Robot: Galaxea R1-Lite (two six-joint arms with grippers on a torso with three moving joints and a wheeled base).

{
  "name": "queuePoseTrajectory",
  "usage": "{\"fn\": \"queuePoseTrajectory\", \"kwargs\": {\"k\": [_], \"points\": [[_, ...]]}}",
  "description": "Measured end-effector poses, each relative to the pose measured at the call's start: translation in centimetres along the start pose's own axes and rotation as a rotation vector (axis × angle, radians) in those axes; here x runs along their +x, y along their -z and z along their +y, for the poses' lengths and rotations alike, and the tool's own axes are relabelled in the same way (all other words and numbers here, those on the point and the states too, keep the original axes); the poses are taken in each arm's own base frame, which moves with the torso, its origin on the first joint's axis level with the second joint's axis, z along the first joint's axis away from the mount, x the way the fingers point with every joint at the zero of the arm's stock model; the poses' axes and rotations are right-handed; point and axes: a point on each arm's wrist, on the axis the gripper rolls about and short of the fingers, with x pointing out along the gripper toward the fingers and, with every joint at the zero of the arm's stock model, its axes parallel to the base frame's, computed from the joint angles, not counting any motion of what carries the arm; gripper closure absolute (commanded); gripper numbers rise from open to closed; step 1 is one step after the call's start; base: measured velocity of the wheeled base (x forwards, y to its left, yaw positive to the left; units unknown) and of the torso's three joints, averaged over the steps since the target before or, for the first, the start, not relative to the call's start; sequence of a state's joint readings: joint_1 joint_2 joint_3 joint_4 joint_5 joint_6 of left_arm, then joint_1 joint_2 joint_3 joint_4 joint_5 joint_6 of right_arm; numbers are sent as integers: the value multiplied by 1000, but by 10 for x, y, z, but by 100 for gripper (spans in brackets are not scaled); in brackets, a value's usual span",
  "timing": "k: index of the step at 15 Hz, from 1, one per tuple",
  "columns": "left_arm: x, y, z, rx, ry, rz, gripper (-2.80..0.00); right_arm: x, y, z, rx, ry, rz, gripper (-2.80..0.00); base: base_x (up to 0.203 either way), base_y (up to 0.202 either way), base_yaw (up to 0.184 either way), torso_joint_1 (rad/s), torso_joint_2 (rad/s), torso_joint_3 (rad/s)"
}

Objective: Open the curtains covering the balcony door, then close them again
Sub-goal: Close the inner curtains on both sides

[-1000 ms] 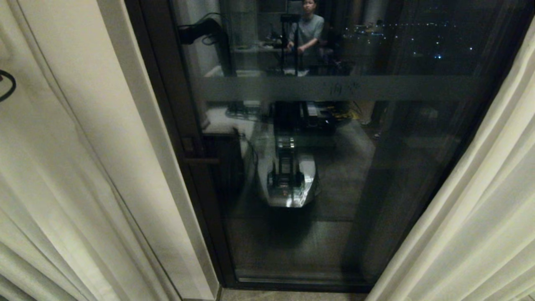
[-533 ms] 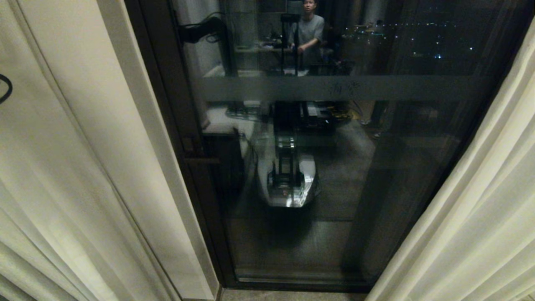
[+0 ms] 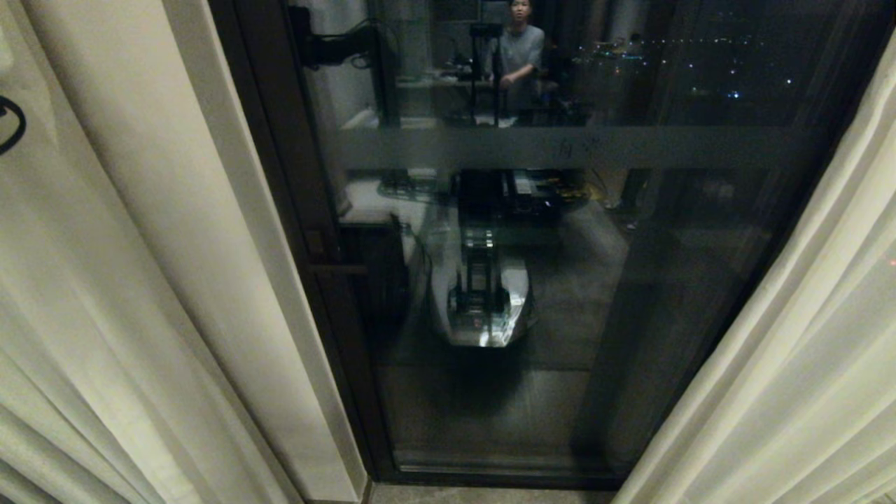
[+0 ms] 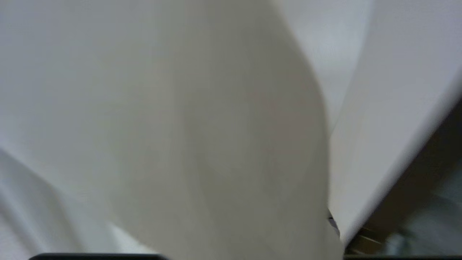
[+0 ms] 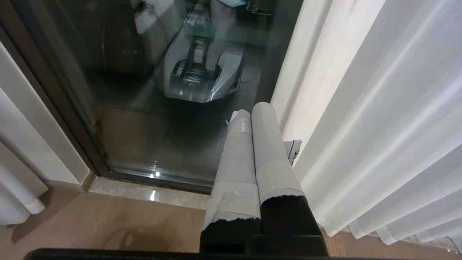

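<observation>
You see the curtains [image 3: 105, 315] drawn apart — the balcony door [image 3: 560, 280] bare between them (a person [image 3: 521, 52] reflected in its glass).

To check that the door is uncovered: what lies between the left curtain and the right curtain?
In the head view, the balcony door and a cream wall strip lie between the left curtain and the right curtain.

We see the curtains drawn apart: the left panel [image 3: 84, 336] and the right panel [image 3: 791, 364], both cream woven fabric in soft vertical pleats, hang to either side of the balcony door [image 3: 532, 280]. The door stands uncovered between them, its dark frame enclosing reflective glass crossed by a frosted horizontal band, with a dark handle at its left edge.
</observation>
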State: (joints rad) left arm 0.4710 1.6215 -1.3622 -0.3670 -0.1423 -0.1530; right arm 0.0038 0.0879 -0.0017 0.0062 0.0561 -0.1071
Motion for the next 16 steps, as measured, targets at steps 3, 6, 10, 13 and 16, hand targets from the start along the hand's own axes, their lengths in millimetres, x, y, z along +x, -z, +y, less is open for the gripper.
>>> {"fn": "queuePoseTrajectory", "kwargs": {"k": [3, 6, 10, 13, 16], "points": [[-12, -6, -15, -3, 44, -15, 0, -4, 1, 0, 9, 10, -48, 0, 0, 0, 0, 0, 0, 0], [-25, -8, -26, -6, 79, -19, 0, -6, 2, 0, 18, 14, -74, 0, 0, 0, 0, 0, 0, 0], [-37, -7, -48, -15, 157, -12, 0, -6, 2, 1, 18, 15, -83, 0, 0, 0, 0, 0, 0, 0], [-44, -6, -67, -25, 232, -6, 0, -6, 2, 1, 18, 14, -85, 0, 0, 0, 0, 0, 0, 0], [-49, -6, -86, -33, 305, -6, 0, -6, 2, 1, 17, 14, -85, 0, 0, 0, 0, 0, 0, 0]]}}
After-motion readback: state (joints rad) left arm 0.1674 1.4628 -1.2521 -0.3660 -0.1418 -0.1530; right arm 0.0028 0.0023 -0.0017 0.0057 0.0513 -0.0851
